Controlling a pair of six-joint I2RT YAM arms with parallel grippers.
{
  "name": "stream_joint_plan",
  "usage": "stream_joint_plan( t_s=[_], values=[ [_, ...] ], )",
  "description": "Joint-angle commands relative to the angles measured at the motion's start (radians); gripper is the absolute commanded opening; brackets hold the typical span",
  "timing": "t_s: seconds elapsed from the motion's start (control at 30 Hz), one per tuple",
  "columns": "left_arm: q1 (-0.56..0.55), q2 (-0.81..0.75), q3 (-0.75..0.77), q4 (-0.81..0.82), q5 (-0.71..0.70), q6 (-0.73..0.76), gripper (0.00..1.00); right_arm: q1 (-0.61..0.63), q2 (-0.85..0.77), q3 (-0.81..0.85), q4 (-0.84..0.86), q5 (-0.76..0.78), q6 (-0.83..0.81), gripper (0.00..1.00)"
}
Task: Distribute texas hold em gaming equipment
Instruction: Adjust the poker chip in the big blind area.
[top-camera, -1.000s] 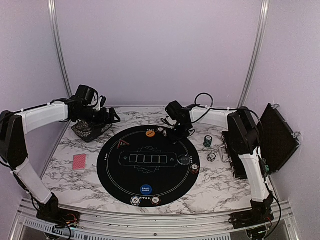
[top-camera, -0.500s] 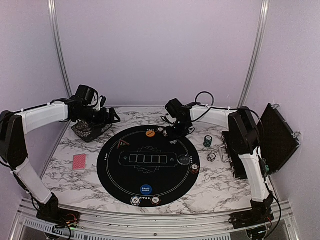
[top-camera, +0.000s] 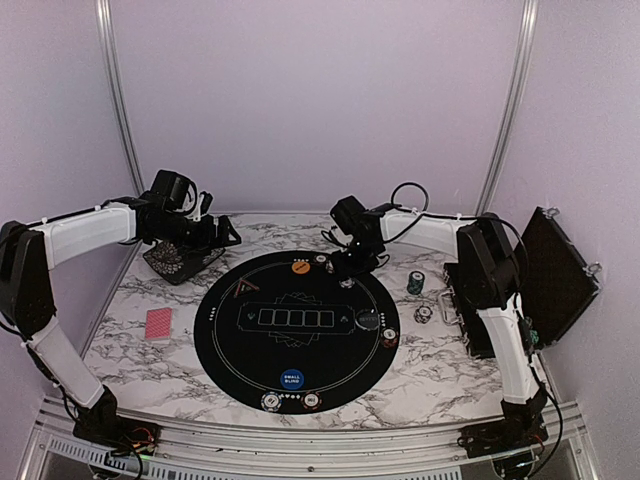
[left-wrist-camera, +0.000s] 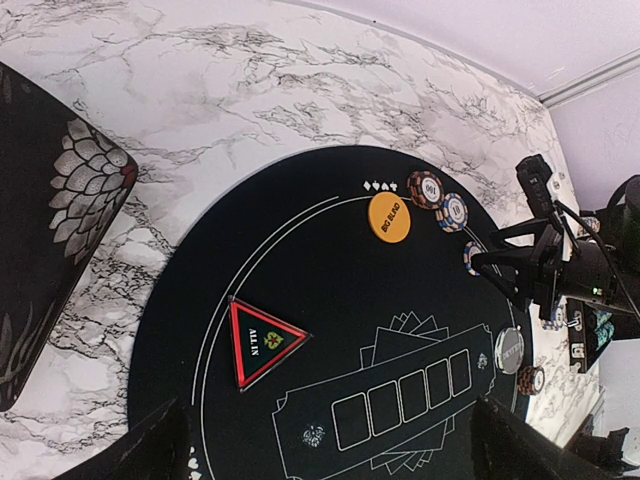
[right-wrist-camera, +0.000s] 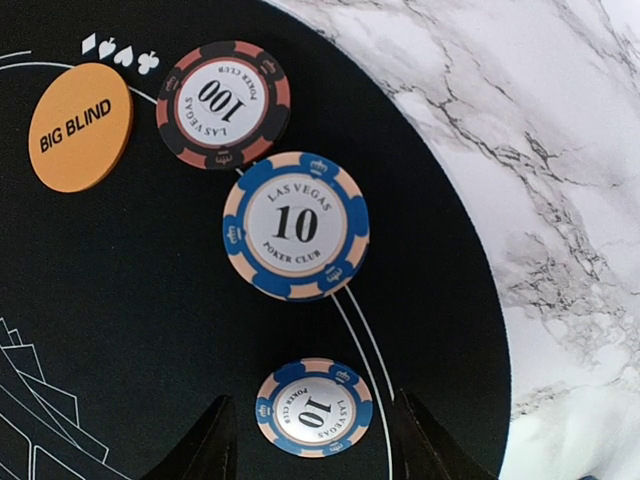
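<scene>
My right gripper (right-wrist-camera: 313, 440) hovers open over the far edge of the round black mat (top-camera: 250, 350). A blue 10 chip (right-wrist-camera: 314, 407) lies flat on the mat between its fingers, with a gap on each side. Just beyond it lie another blue 10 chip (right-wrist-camera: 296, 224), a red-and-black 100 chip (right-wrist-camera: 222, 104) and the orange BIG BLIND button (right-wrist-camera: 80, 126). My left gripper (left-wrist-camera: 325, 450) is wide open and empty, high above the mat's left side. Below it lies the black triangular ALL IN marker (left-wrist-camera: 262, 340). Red-backed cards (top-camera: 159, 323) sit on the marble to the left.
A blue SMALL BLIND button (top-camera: 291, 379) and two chips (top-camera: 270, 402) lie at the mat's near edge. A dark button (top-camera: 368, 320) and a chip (top-camera: 389, 338) are at its right. A teal chip stack (top-camera: 415, 283) and the black case (top-camera: 555, 275) stand right. A black patterned box (top-camera: 180, 260) lies back left.
The right gripper's jaws have widened, and the blue chip now lies free on the mat between them. The left arm has not moved.
</scene>
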Motion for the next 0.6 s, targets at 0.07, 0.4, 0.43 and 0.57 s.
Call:
stream_joint_plan(
  t_s=[0.07, 0.4, 0.43, 0.57],
  values=[
    [0.009, 0.005, -0.009, -0.008, 0.015, 0.003, 0.99, -0.004, 0.038, -0.015, 0.000, -0.005, 0.012, 0.51],
    [0.009, 0.005, -0.009, -0.007, 0.018, 0.002, 0.99, -0.004, 0.035, -0.051, 0.007, -0.029, 0.020, 0.44],
    [0.009, 0.006, -0.009, -0.008, 0.019, 0.001, 0.99, -0.003, 0.032, -0.053, 0.006, -0.030, 0.022, 0.42],
    [0.010, 0.004, -0.008, -0.006, 0.021, -0.001, 0.99, -0.001, 0.016, -0.062, 0.012, -0.030, 0.028, 0.40]
  ],
)
